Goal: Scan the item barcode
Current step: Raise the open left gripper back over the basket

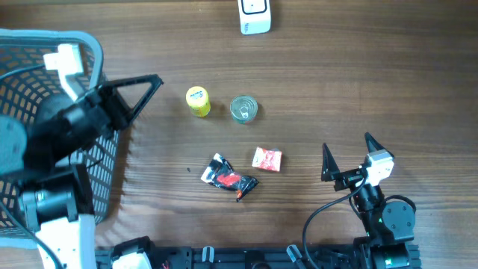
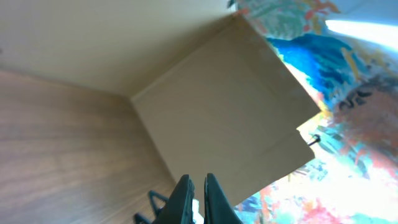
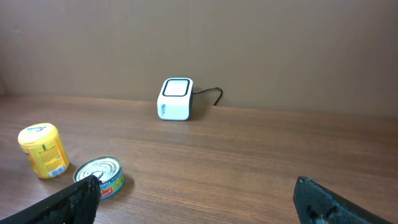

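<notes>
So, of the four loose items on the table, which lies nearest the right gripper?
The small red-and-white packet, just left of the right gripper in the overhead view; the black-and-red pouch, tin can and yellow tub lie farther off.

The left arm [image 1: 71, 119] is black with white housings, and the left end effector [image 1: 154, 81] forms a black triangular frame. The right arm [image 1: 392, 217] is black, with a white block [image 1: 379, 166] behind the two-pronged right end effector [image 1: 348, 147] and a black cable [image 1: 314, 214] curving off it.
</notes>
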Robot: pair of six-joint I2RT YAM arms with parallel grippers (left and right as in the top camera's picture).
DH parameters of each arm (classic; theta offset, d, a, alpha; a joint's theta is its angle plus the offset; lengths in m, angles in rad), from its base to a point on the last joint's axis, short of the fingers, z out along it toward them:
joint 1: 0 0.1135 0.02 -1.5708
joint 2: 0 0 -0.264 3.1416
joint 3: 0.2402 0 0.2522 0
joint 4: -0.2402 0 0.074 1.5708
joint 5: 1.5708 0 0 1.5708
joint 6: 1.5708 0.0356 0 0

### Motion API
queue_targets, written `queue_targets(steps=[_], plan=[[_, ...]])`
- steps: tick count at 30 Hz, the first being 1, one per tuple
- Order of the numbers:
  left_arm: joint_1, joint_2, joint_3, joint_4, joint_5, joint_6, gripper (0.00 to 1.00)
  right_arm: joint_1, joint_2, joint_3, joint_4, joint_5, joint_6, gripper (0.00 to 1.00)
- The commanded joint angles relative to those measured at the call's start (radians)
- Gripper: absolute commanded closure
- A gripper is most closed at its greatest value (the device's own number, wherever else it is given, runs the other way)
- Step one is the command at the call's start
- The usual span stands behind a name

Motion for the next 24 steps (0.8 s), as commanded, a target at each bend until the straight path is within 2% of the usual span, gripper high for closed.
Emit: queue_targets(steps=[1, 2, 4, 8, 12, 14, 16, 19, 22, 24], plan=[[-0.040, 0.084, 0.009, -0.170, -0.061, 0.291, 0.96, 0.004, -0.001, -0.001, 0.006, 0.014, -0.006, 0.00], [-0.084, 0.124, 0.009, -0.272, -0.164, 0.362, 0.96, 0.004, -0.001, -0.001, 0.006, 0.014, -0.006, 0.00], [-0.149, 0.164, 0.009, -0.355, -0.299, 0.423, 0.96, 0.004, -0.001, -0.001, 0.006, 0.014, -0.006, 0.00], [-0.323, 0.232, 0.009, -0.438, -0.564, 0.487, 0.96, 0.004, -0.001, -0.001, 0.006, 0.014, -0.006, 0.00], [-0.487, 0.275, 0.009, -0.507, -0.877, 0.488, 0.96, 0.004, -0.001, -0.001, 0.006, 0.014, -0.006, 0.00], [-0.600, 0.293, 0.009, -0.563, -1.086, 0.488, 0.96, 0.004, -0.001, -0.001, 0.006, 0.014, -0.006, 0.00], [-0.670, 0.300, 0.009, -0.597, -1.197, 0.479, 0.96, 0.004, -0.001, -0.001, 0.006, 0.014, -0.006, 0.00], [-0.806, 0.305, 0.009, -0.676, -1.411, 0.402, 0.96, 0.004, -0.001, -0.001, 0.006, 0.014, -0.006, 0.00], [-0.872, 0.305, 0.009, -0.754, -1.480, 0.314, 0.73, 0.004, -0.001, -0.001, 0.006, 0.014, -0.006, 0.00], [-0.885, 0.305, 0.009, -0.813, -1.454, 0.262, 0.65, 0.004, -0.001, -0.001, 0.006, 0.014, -0.006, 0.00]])
